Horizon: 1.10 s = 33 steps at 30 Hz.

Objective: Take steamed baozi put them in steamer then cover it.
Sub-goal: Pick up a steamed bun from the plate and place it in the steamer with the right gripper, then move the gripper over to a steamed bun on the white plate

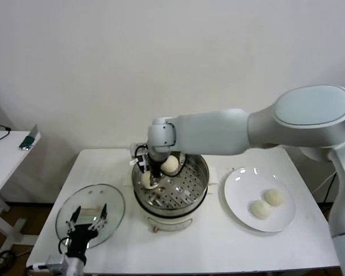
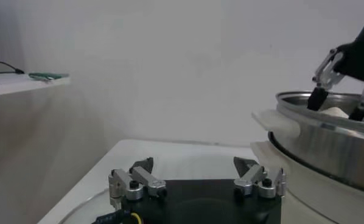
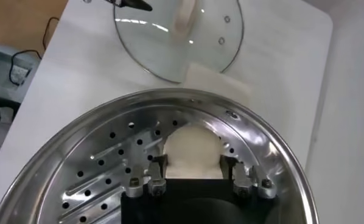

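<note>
Sitting between right claw (image 3: 194, 176) fingers: baozi (image 3: 193, 151).

R gripper (image 1: 151, 183) lowered, L gripper (image 1: 87, 219) parked

Right gripper (image 1: 151, 179) partly hides one baozi (image 1: 147, 180) in the steamer (image 1: 200, 172); the cover (image 3: 170, 36) is cut off by the right wrist view's edge.

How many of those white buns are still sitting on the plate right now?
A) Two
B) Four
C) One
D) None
A: in the head view two buns lie on the white plate, while another bun rests in the steamer and the right gripper has a fourth between its jaws inside the basket.
</note>
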Available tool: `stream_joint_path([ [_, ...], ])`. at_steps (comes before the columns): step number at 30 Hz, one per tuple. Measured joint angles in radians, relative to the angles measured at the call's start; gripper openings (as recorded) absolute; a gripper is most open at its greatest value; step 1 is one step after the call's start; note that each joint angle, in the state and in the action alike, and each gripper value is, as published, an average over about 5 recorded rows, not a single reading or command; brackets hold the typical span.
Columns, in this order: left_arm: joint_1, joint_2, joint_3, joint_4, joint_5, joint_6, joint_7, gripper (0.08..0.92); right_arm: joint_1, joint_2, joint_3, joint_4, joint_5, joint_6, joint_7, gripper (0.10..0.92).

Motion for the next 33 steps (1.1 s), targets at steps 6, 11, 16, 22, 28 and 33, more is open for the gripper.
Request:
stream_joint_path([
  [6, -0.001, 0.000, -0.001, 0.001, -0.002, 0.002, 0.000, 0.823, 0.013, -0.010, 0.007, 0.013, -0.002, 0.008, -0.003, 0.796],
  [11, -0.003, 0.002, 0.001, 0.000, -0.003, 0.007, 0.001, 0.823, 0.073, -0.061, -0.004, 0.049, 0.006, 0.039, -0.040, 0.821],
  [16, -0.006, 0.002, 0.008, -0.001, 0.000, 0.010, 0.001, 0.823, 0.167, -0.174, -0.043, 0.122, 0.007, 0.083, -0.100, 0.823],
  [22, -0.010, 0.004, 0.012, -0.005, -0.001, 0.015, 0.002, 0.823, 0.286, -0.376, -0.150, 0.219, -0.046, 0.144, -0.173, 0.823],
  [28, -0.016, 0.001, 0.013, -0.006, -0.002, 0.018, 0.004, 0.823, 0.320, -0.606, -0.257, 0.265, -0.175, 0.197, -0.223, 0.823],
  [33, -0.016, -0.008, 0.018, -0.003, 0.004, 0.019, 0.005, 0.823, 0.258, -0.762, -0.267, 0.269, -0.295, 0.216, -0.235, 0.823],
])
